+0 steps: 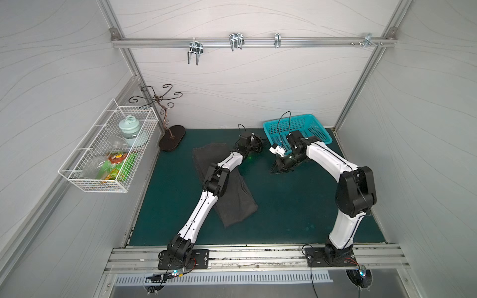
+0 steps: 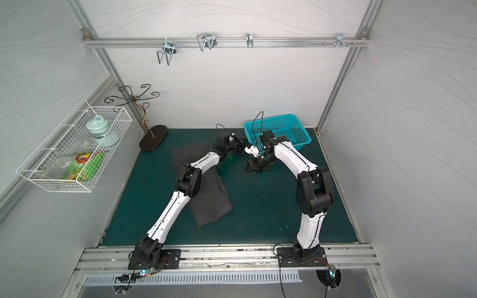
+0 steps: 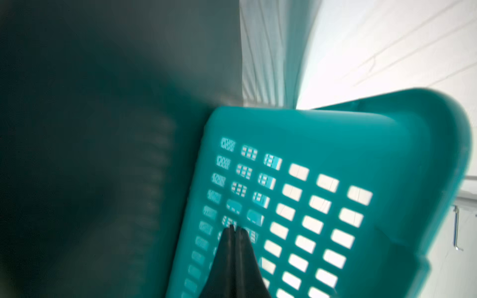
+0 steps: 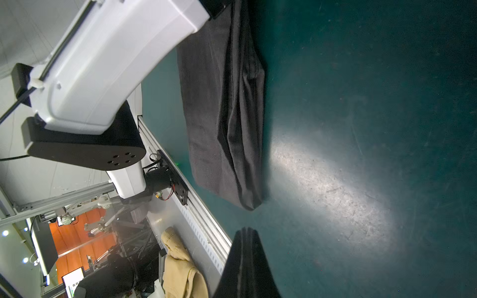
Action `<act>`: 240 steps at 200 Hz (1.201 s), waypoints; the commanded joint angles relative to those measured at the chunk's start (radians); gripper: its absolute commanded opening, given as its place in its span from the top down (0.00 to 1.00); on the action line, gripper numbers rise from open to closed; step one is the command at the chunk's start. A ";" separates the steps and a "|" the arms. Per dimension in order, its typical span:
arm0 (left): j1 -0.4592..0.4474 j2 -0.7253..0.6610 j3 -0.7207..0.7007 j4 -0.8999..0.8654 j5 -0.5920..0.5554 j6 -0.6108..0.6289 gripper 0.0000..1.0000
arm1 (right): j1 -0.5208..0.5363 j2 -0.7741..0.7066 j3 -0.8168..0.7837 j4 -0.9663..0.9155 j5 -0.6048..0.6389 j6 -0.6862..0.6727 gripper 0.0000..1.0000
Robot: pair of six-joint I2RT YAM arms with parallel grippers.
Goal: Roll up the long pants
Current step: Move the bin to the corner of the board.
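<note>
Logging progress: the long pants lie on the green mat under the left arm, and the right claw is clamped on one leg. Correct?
No. The right claw is shut on nothing, clear of the long pants, as the right wrist view shows. They do lie on the green mat under the left arm.

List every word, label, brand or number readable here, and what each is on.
None can be read.
Snack packets in the white wire basket: printed logo, too blurred to read.
Screen beyond the table, right wrist view: text too small to read.
Long pants: no label visible.
</note>
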 commanded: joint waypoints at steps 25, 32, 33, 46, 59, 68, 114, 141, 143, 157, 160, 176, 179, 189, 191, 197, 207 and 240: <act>0.039 -0.211 -0.130 -0.017 0.090 0.172 1.00 | 0.029 -0.086 -0.039 0.031 -0.028 -0.008 1.00; 0.053 -0.230 -0.144 -0.016 0.098 0.175 1.00 | 0.036 -0.093 -0.042 0.034 -0.024 -0.008 1.00; 0.057 -0.234 -0.147 -0.017 0.099 0.174 1.00 | 0.037 -0.094 -0.042 0.035 -0.024 -0.007 1.00; 0.087 -0.272 -0.182 -0.025 0.112 0.172 1.00 | 0.050 -0.106 -0.047 0.043 -0.020 -0.001 1.00; 0.119 -0.332 -0.255 -0.041 0.116 0.182 1.00 | 0.071 -0.116 -0.048 0.043 -0.014 0.000 1.00; 0.139 -0.399 -0.335 -0.054 0.116 0.204 1.00 | 0.088 -0.123 -0.049 0.045 -0.005 0.001 1.00; 0.219 -0.840 -0.709 -0.679 -0.046 0.679 1.00 | 0.228 -0.050 -0.064 0.080 0.075 0.027 1.00; 0.243 -1.003 -0.900 -0.854 -0.150 0.801 1.00 | 0.300 0.034 -0.037 0.120 0.088 0.048 1.00; 0.244 -1.012 -0.919 -0.850 -0.153 0.802 1.00 | 0.304 0.040 -0.032 0.123 0.085 0.049 1.00; 0.252 -1.056 -1.019 -0.837 -0.169 0.794 1.00 | 0.324 0.098 0.003 0.127 0.072 0.056 1.00; 0.254 -1.062 -1.037 -0.832 -0.170 0.790 1.00 | 0.326 0.111 0.010 0.126 0.066 0.058 1.00; 0.256 -1.077 -1.111 -0.799 -0.169 0.770 1.00 | 0.339 0.173 0.053 0.119 0.049 0.057 1.00; 0.256 -1.078 -1.119 -0.795 -0.171 0.769 1.00 | 0.341 0.186 0.063 0.115 0.048 0.055 1.00; 0.256 -1.075 -1.137 -0.786 -0.176 0.763 1.00 | 0.350 0.223 0.095 0.098 0.048 0.042 1.00; 0.256 -1.074 -1.138 -0.787 -0.176 0.762 1.00 | 0.353 0.231 0.104 0.092 0.048 0.039 1.00; 0.256 -1.070 -1.143 -0.789 -0.180 0.760 1.00 | 0.359 0.249 0.128 0.074 0.049 0.029 1.00; 0.256 -1.063 -1.143 -0.799 -0.189 0.758 1.00 | 0.369 0.276 0.163 0.042 0.048 0.014 1.00; 0.256 -1.038 -1.121 -0.822 -0.206 0.765 1.00 | 0.399 0.308 0.218 0.007 0.011 -0.001 1.00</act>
